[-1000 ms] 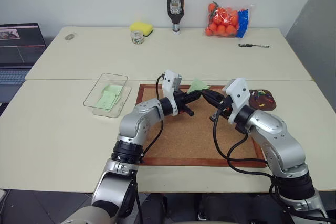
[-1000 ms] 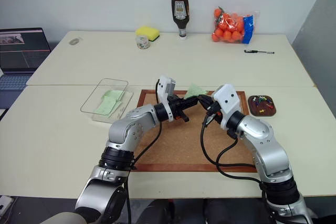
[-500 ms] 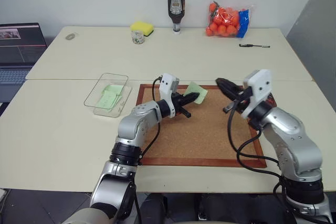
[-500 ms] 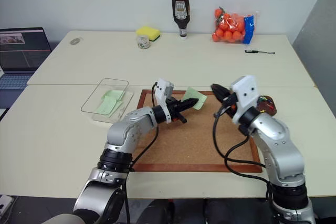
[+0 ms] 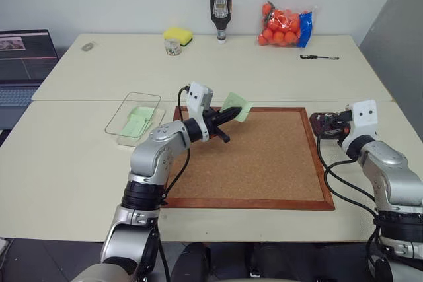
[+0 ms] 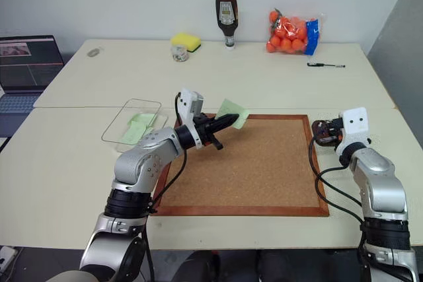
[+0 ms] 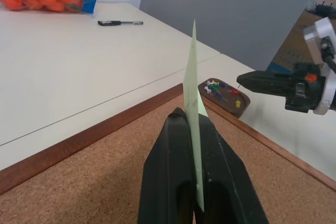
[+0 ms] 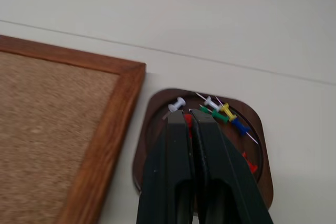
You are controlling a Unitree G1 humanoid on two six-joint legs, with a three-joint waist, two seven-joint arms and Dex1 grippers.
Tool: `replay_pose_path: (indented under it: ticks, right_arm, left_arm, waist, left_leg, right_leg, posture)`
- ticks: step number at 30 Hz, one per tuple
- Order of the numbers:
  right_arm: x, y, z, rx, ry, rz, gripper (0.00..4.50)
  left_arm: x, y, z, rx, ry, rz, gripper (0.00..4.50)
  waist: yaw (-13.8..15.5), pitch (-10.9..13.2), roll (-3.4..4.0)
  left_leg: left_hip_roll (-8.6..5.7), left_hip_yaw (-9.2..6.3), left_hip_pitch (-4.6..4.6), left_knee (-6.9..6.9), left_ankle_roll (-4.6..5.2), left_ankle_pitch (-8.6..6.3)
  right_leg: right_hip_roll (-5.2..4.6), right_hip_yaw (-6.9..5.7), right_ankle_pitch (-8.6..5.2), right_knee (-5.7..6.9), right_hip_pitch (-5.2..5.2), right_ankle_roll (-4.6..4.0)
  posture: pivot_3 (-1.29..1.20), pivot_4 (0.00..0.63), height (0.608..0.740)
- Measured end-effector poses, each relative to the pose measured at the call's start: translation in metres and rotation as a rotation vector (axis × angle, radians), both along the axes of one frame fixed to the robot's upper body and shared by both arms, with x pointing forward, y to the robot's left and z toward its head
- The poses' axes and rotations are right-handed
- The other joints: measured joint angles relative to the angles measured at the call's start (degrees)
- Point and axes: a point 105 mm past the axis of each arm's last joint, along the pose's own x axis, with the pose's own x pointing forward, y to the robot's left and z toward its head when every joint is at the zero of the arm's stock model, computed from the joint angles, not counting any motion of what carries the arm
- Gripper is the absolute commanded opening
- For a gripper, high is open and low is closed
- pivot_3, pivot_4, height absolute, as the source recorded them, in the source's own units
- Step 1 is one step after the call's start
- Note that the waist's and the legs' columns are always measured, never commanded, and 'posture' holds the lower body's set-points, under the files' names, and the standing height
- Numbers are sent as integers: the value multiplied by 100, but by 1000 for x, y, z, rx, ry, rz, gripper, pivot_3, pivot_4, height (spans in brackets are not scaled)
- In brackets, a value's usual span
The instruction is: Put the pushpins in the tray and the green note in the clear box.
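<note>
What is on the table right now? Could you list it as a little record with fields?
left tool: shut on the green note, above the corkboard
right tool: shut on a red pushpin, over the tray
tray: holds white, green, yellow, blue and red pushpins
clear box: already holds green slips
far edge: sponge, sauce bottle, bag of oranges, pen
</note>
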Motion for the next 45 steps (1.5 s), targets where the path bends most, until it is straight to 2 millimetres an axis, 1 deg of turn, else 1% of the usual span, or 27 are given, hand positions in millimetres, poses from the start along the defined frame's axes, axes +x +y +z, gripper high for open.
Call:
replay_pose_path:
  ticks: [2,3,7,12,13,14,17,21,24,26,30,32,33,34,35,36,37,39,42,45]
  right_arm:
    - [4,-5,-5,2,17,-18,460]
    - [6,-9,-7,4,24,-29,540]
    - [10,-13,-12,14,35,-43,1407]
    - [10,-13,-12,18,35,-41,2473]
    - [10,-13,-12,18,35,-40,2776]
    - [10,-13,-12,19,34,-40,2957]
    - [9,-11,-12,25,36,-36,3689]
    - [9,-10,-10,32,27,-31,4450]
    - [5,-7,-2,31,-6,-17,4450]
    - [3,-3,7,26,-40,5,4450]
    - [-15,24,45,-31,-152,157,4450]
    - [-26,49,58,-38,-185,296,4450]
    - [-33,72,65,-29,-201,421,4450]
    - [-39,89,67,-24,-205,507,4450]
    - [-43,99,69,-22,-205,560,4450]
    - [-48,117,70,-17,-203,657,4450]
    - [-51,126,70,-13,-199,711,4450]
    - [-56,157,74,-29,-188,874,4450]
    - [-59,183,77,-40,-184,1014,4450]
    - [-53,199,75,-38,-178,1076,4450]
  left_arm:
    - [-2,-1,0,4,-7,-5,0]
    - [-4,-2,0,11,-12,-11,0]
    - [-5,-1,-1,19,-12,-14,0]
    - [-4,0,-1,23,-15,-12,0]
    - [-4,0,-1,24,-16,-12,0]
    - [-4,0,-1,25,-17,-11,0]
    - [-4,0,-1,27,-19,-11,0]
    - [-4,0,-1,33,-26,-8,0]
    - [-3,1,0,33,-37,-4,0]
    - [-3,1,0,35,-38,-2,0]
    - [5,15,3,92,-75,81,0]
    - [10,25,9,129,-104,140,0]
    - [14,34,16,164,-141,192,0]
    - [15,40,23,186,-168,223,0]
    - [16,45,26,207,-187,246,0]
    - [18,54,33,244,-216,296,0]
    - [19,61,36,257,-228,327,0]
    - [20,83,44,316,-253,437,0]
    - [18,107,47,374,-261,552,0]
    - [18,133,39,433,-227,665,0]
  waist:
    - [1,0,0]
    - [5,0,0]
    - [4,0,0]
    - [3,0,0]
    - [3,0,0]
    - [3,0,0]
    - [3,0,0]
    - [4,0,0]
    - [5,0,0]
    - [2,0,0]
    - [-2,0,0]
    - [-6,1,-2]
    - [-14,3,-5]
    - [-17,3,-5]
    - [-17,3,-5]
    - [-17,4,-6]
    - [-16,4,-6]
    - [-31,6,-10]
    - [-17,7,-12]
    - [-8,8,-14]
  left_leg:
    - [0,2,-1,0,0,0]
    - [0,2,-1,0,0,0]
    - [0,4,-1,0,0,0]
    - [0,4,-1,0,0,0]
    - [0,4,-1,0,0,0]
    - [0,4,-1,0,0,0]
    - [0,4,-1,0,0,0]
    - [0,4,-1,0,0,0]
    - [0,3,-1,0,0,0]
    - [0,4,-1,0,0,0]
    - [1,1,-1,-2,0,0]
    - [3,-1,0,-2,0,-1]
    - [3,-2,0,-2,1,-1]
    - [4,-4,1,-2,1,-1]
    - [4,-5,2,-2,1,-1]
    - [4,-5,2,-2,1,-1]
    - [3,-5,2,-1,1,-1]
    - [3,-9,2,-1,1,-1]
    - [3,-16,0,-3,1,-1]
    - [2,-15,-3,-2,0,0]
  right_leg:
    - [0,2,0,-2,0,0]
    - [-1,2,0,-2,0,0]
    - [-1,3,0,-2,0,0]
    - [-1,3,0,-1,0,0]
    - [-1,3,0,-1,0,0]
    - [-1,3,0,-1,0,0]
    - [-1,3,0,-1,0,0]
    - [-1,3,0,-1,0,0]
    - [-1,3,0,-2,0,0]
    - [-1,3,0,-2,0,1]
    - [0,2,-1,-1,-3,1]
    - [2,0,-1,0,-2,2]
    - [3,0,-2,1,-3,5]
    - [4,-1,-5,1,-2,10]
    - [4,-2,-6,1,-2,11]
    - [4,-1,-6,1,-2,11]
    - [3,-1,-5,0,-2,9]
    - [4,-3,-2,0,-3,5]
    - [3,-9,-1,-3,-4,2]
    - [1,-8,0,-6,-5,1]
  posture:
    - [0,150,740]
    - [0,150,740]
    - [0,150,740]
    - [0,150,740]
    - [0,150,740]
    - [0,150,740]
    - [0,150,740]
    - [0,150,740]
    - [0,150,740]
    - [0,150,740]
    - [0,150,740]
    - [0,150,740]
    - [0,150,740]
    - [0,150,740]
    - [0,150,740]
    - [0,150,740]
    - [0,150,740]
    - [0,150,740]
    - [0,150,740]
    - [0,150,740]
